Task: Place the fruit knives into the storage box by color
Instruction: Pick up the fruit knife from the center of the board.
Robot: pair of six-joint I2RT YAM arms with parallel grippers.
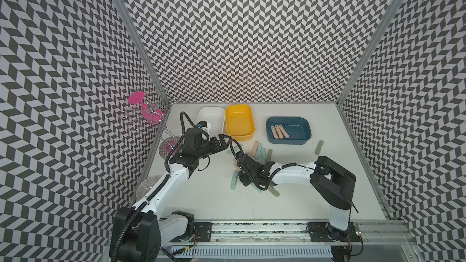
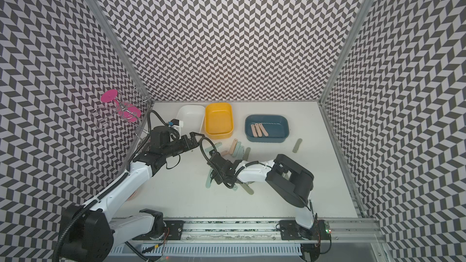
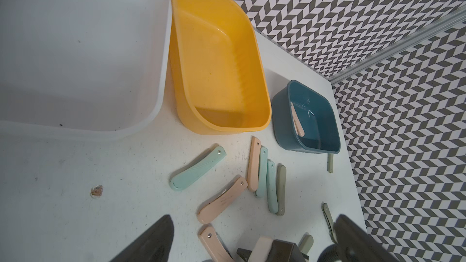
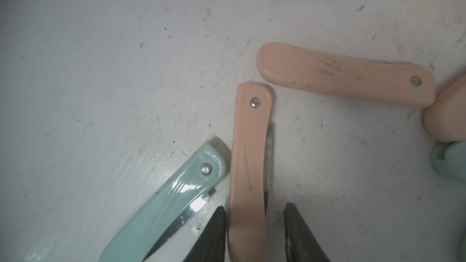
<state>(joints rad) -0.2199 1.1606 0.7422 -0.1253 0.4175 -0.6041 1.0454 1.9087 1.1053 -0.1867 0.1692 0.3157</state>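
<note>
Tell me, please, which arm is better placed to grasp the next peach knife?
Right: the right gripper straddles a peach knife on the table, one jaw each side. The left gripper hangs open and empty near the yellow box.

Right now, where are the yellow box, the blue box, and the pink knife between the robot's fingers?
Yellow storage box [image 1: 239, 120]: in a top view, its bare floor.
Blue storage box [image 1: 298, 129]: in a top view, the bare part of its floor.
Peach-pink fruit knife [image 4: 248, 172]: right wrist view, middle of its handle.
</note>
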